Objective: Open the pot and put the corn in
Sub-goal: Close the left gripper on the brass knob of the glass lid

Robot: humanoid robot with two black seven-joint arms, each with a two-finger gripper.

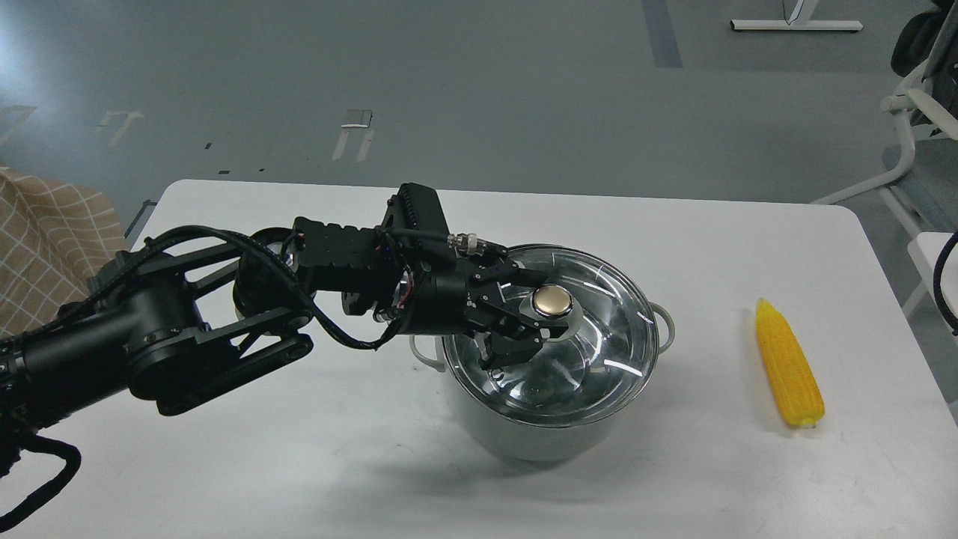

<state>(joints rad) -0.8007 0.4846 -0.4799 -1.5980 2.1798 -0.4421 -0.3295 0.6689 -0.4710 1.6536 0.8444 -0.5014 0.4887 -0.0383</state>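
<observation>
The pale grey-green pot [524, 443] stands at the table's middle with its round glass lid [599, 352] on it. The lid's gold knob [552, 301] sits at its centre. My left gripper [533, 311] reaches in from the left, low over the lid. It is open, with one finger behind the knob and one in front, their tips at the knob's left side. The yellow corn [787, 367] lies on the table to the right of the pot, pointed end away from me. My right gripper is out of view.
The white table [299, 449] ends just right of the corn. A white chair frame [909, 120] stands beyond the right corner. A checked cloth [45, 239] lies off the left edge. The pot's loop handles [664, 322] stick out left and right.
</observation>
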